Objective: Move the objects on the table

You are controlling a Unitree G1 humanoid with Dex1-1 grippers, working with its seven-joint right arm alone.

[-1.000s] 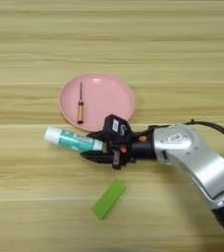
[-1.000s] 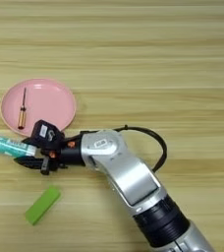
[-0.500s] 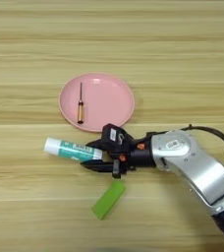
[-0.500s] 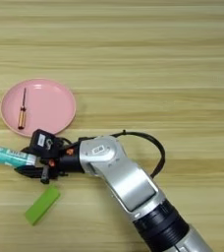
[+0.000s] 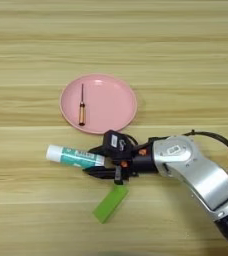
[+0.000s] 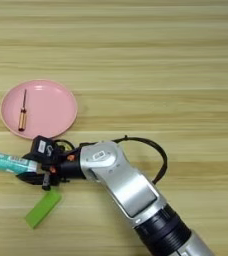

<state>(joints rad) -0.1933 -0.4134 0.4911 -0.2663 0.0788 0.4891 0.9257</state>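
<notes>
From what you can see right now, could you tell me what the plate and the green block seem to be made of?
Plate: probably plastic; even pink, smooth, matte, thin raised rim.
Block: possibly plastic or painted wood; uniform green, flat faces, no visible grain, so unclear.

One broad light-tan wooden desk [image 5: 186, 60] is carrying three loose things. One round pink plate [image 5: 111, 100] is lying there, and one small orange-handled screwdriver [image 5: 81, 106] is resting on it. One white tube with a teal label [image 5: 73, 156] is held in the robot's claw, and one green rectangular block [image 5: 110, 204] is lying on the wood. One silver robot arm [image 5: 196, 172] with one black two-fingered claw [image 5: 97, 166] is reaching in.
</notes>
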